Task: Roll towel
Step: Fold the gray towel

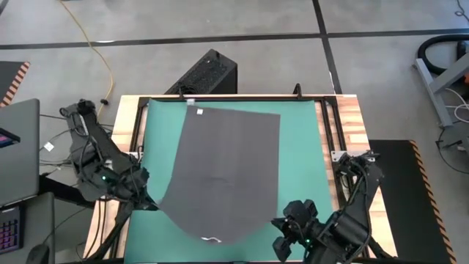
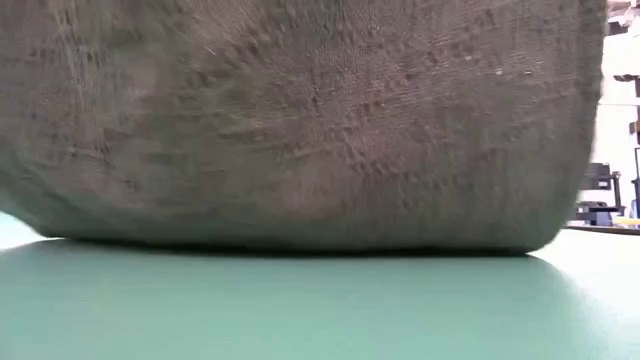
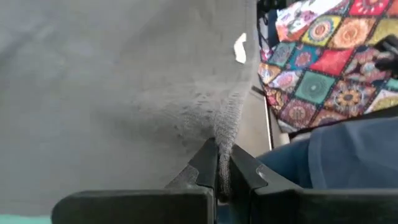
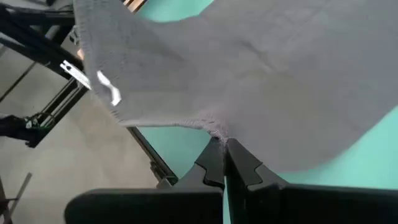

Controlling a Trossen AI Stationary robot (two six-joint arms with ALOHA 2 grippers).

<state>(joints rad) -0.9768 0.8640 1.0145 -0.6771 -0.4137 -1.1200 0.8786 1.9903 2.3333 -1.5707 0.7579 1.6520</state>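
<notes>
The dark grey towel [image 1: 227,169] lies on the green mat [image 1: 300,154]. Its far part is flat, with a small white tag [image 1: 199,111] at the far left corner. My left gripper [image 1: 152,199] is shut on the towel's near left side. My right gripper [image 1: 281,222] is shut on its near right side. The near edge [image 1: 212,238] curves toward the table's near edge between them. In the low view the towel [image 2: 300,120] fills the picture and its lower bulge meets the mat [image 2: 300,300]. My left gripper pinches the towel's side edge [image 3: 225,140] between its two fingers, close to a corner; the cloth puckers at the fingertips. How many layers it holds, I cannot tell. My right gripper pinches the towel's edge [image 4: 217,129] between its two fingers, where the cloth puckers into a small peak. The cloth spreads away from the fingers above the mat [image 4: 180,149].
A black box [image 1: 207,73] stands beyond the table's far edge. A laptop [image 1: 18,147] is at the left. The wooden table top [image 1: 352,121] shows right of the mat. A person's patterned cloth [image 3: 329,68] and blue trouser leg [image 3: 354,155] show in the left wrist view.
</notes>
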